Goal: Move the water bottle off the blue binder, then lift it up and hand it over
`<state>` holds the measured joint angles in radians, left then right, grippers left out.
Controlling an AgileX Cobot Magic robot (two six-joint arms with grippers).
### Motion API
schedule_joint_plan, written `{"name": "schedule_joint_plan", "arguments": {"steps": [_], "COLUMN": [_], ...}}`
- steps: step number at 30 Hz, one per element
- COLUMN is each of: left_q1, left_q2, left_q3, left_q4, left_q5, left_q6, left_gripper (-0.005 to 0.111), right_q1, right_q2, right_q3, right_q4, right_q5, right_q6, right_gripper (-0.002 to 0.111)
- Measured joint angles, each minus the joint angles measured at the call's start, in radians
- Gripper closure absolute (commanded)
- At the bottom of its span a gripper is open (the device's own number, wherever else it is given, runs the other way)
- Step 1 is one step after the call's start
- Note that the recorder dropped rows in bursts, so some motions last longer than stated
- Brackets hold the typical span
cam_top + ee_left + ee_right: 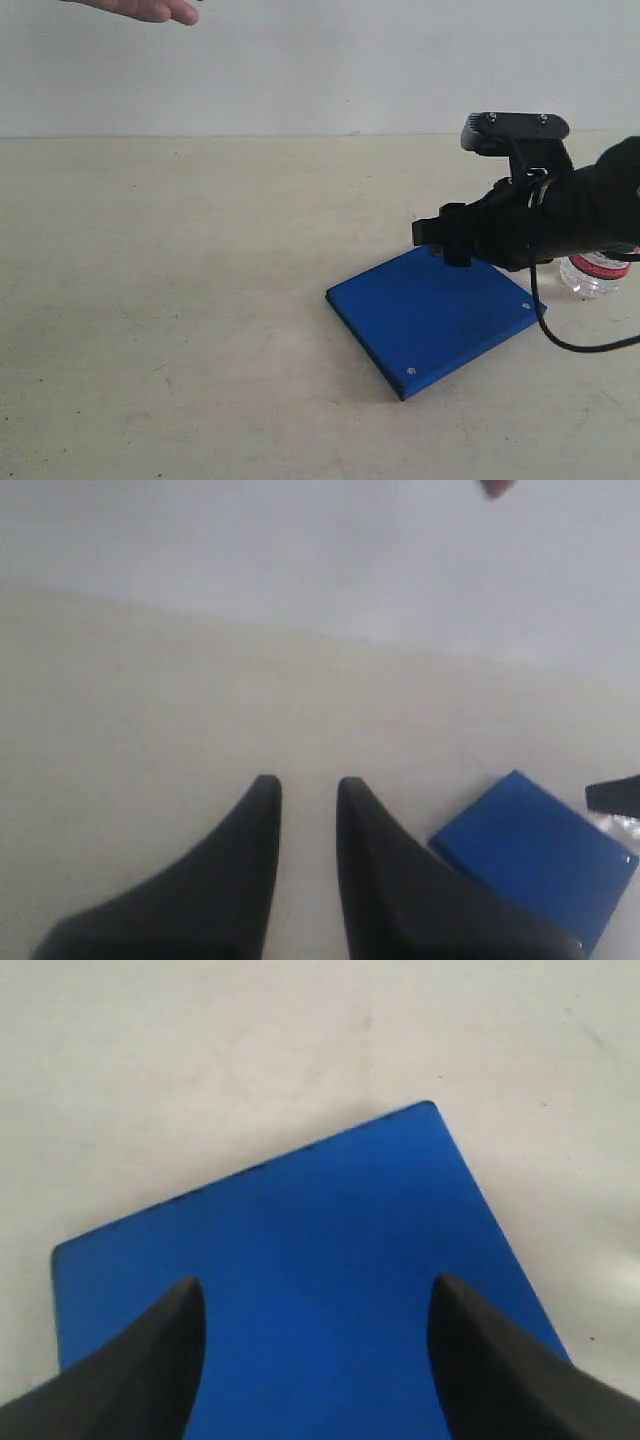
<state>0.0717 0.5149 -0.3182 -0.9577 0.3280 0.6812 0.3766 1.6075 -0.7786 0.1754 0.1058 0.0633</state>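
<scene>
One step looked done. In the exterior view, the water bottle (pixel 598 276), clear crinkled plastic, sat on the matte desk (pixel 180 300) at the right edge, off the flat, smooth blue binder (pixel 430 318). Lifting and handover remained, and a hand (pixel 150 9) waited at upper left. In the left wrist view, the tapered black left fingers (pixel 245 860) were narrowly apart and empty. In the right wrist view, the right fingers (pixel 150 1370) were spread wide over the bare binder.

You see the blue binder (pixel 430 320) lying flat and closed, lower right of centre, with silver rivets along its near-right edge. The water bottle (pixel 598 275) sits off it at the right edge, half hidden.
</scene>
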Motion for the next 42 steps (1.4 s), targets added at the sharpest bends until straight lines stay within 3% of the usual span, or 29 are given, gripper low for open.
{"name": "schedule_joint_plan", "arguments": {"steps": [3,10,25,30,34,36,39,41,42], "left_q1": [0.0,0.0,0.0,0.0,0.0,0.0,0.0,0.0,0.0], "left_q2": [0.1,0.188,0.222,0.222,0.222,0.222,0.222,0.222,0.222], "left_q3": [0.0,0.0,0.0,0.0,0.0,0.0,0.0,0.0,0.0], "left_q4": [0.112,0.136,0.136,0.136,0.129,0.124,0.122,0.122,0.122], "left_q5": [0.06,0.128,0.186,0.186,0.186,0.178,0.165,0.16,0.16], "left_q6": [-0.135,-0.165,-0.167,-0.167,-0.167,-0.167,-0.156,-0.146,-0.146], "left_gripper": [0.087,0.087,0.087,0.087,0.087,0.086,0.077,0.066,0.054], "right_q1": [-0.075,-0.18,-0.191,-0.191,-0.185,-0.172,-0.167,-0.167,-0.167], "right_q2": [0.055,0.066,0.189,0.198,0.201,0.203,0.203,0.203,0.203], "right_q3": [-0.056,-0.077,-0.077,-0.087,-0.147,-0.187,-0.206,-0.207,-0.207], "right_q4": [0.0,0.0,0.006,0.102,0.354,0.527,0.638,0.66,0.663], "right_q5": [0.1,0.163,0.185,0.204,0.434,0.576,0.617,0.593,0.576], "right_q6": [0.0,-0.028,-0.112,-0.141,-0.387,-0.589,-0.708,-0.746,-0.752], "right_gripper": [0.052,0.052,0.052,0.077,0.108,0.108,0.108,0.108,0.108]}}
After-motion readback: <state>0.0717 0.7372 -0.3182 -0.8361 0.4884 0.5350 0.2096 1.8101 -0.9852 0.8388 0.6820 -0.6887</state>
